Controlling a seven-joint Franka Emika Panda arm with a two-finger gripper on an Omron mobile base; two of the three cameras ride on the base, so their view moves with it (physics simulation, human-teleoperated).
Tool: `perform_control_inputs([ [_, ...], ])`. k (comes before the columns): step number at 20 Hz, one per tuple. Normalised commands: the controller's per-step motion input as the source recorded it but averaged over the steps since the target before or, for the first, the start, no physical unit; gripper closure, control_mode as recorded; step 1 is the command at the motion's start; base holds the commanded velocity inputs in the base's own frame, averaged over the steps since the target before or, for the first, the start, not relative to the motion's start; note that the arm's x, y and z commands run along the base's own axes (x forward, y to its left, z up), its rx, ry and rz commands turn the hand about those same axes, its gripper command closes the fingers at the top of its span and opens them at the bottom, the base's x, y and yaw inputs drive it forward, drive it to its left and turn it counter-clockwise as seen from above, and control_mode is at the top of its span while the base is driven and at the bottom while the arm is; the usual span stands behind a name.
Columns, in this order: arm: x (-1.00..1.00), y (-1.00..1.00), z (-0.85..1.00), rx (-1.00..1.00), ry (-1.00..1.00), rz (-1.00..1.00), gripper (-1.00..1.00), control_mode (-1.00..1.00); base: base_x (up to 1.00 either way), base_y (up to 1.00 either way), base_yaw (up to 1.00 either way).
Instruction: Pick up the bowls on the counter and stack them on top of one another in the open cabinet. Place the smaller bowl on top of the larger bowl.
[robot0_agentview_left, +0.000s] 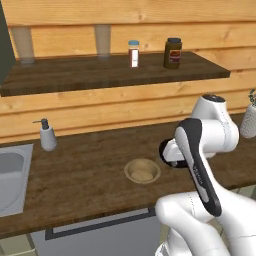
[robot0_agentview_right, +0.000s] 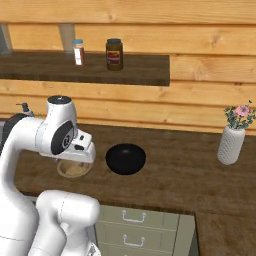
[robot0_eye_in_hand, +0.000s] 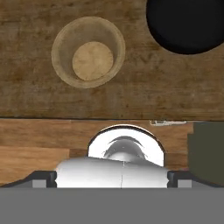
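Observation:
The small tan bowl sits upright on the dark wood counter, near its front edge. Just to its right lies the wider black bowl, partly hidden by my arm in the left base view. My gripper hangs above the counter's front edge and points straight down. It is open and holds nothing. From the hand camera the tan bowl lies ahead and slightly left, the black bowl at the upper right. A grey-green cabinet panel shows at the top left edge; its inside is out of view.
A steel sink and a soap dispenser are at the left. A wall shelf above carries jars and glasses. A white vase with flowers stands at the right. Drawers run below the counter.

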Motion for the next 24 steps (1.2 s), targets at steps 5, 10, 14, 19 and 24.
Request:
perform_control_inputs([
  [5, 0.40, 0.01, -0.84, 0.07, 0.13, 0.00, -1.00, -1.00, 0.00, 0.00, 0.00],
  [10, 0.27, 0.09, -0.26, -0.02, -0.11, -0.05, -1.00, -1.00, 0.00, 0.00, 0.00],
  [14, 0.78, 0.05, 0.00, -0.03, 0.03, -0.04, -1.00, -1.00, 0.00, 0.00, 0.00],
  [19, 0.52, 0.00, 0.00, -0.05, 0.14, -0.04, -1.00, -1.00, 0.00, 0.00, 0.00],
  [24, 0.43, 0.02, -0.30, -0.02, 0.17, -0.04, -1.00, -1.00, 0.00, 0.00, 0.00],
])
